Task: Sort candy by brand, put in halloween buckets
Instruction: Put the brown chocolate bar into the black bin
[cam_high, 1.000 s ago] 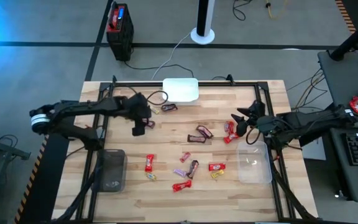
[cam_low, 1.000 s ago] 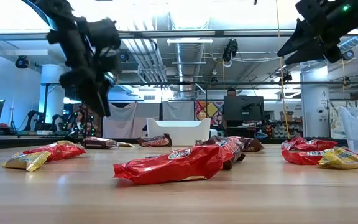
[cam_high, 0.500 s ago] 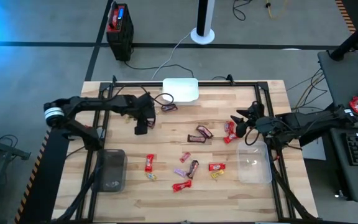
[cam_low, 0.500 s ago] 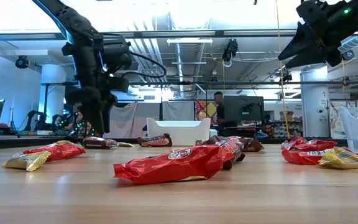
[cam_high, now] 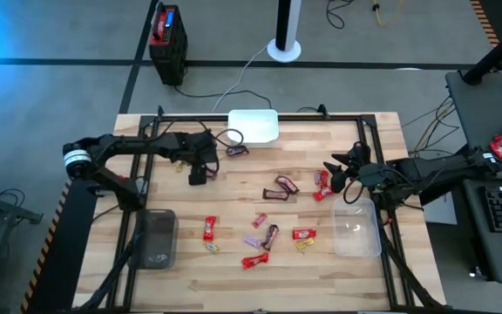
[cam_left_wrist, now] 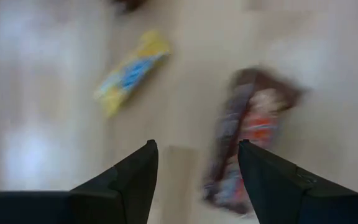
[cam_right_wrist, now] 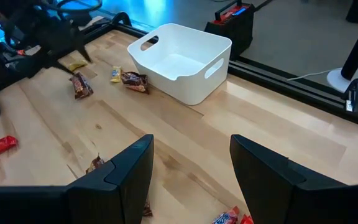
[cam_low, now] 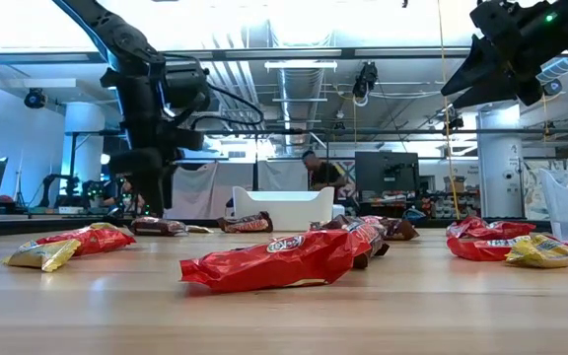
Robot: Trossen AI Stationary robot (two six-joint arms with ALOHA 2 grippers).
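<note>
The left gripper [cam_high: 196,174] sits in the upper left part of the wooden table [cam_high: 338,270] in the high view, and its 2 fingers [cam_left_wrist: 126,180] are spread apart with nothing between them; in its own wrist view they hover over a brown-wrapped candy [cam_left_wrist: 244,146] with a yellow one [cam_left_wrist: 131,71] just beside it, both lying on bare wood. The right gripper [cam_high: 331,167] hangs at the right-center of the high view, next to a red candy [cam_high: 322,183], and its fingers are also apart and empty, which its wrist view shows clearly. As for the buckets, the white bin [cam_high: 254,126] is at the top center edge of the table, the dark grey bin [cam_high: 156,238] is lower left, and the clear plastic bin [cam_high: 356,229] is lower right, just under the right arm. Most of the candy is loose in the middle of the frame: a maroon pair [cam_high: 281,187] near center, a red one [cam_high: 209,228] left of center, another red one [cam_high: 253,259] toward the bottom, and a red and yellow pair [cam_high: 303,236] close to the clear bin. 1 brown piece [cam_high: 237,150] lies right below the white bin. In the low view a big red wrapper [cam_low: 269,261] fills the foreground, and a person [cam_low: 321,176] is in the room behind the table.
</note>
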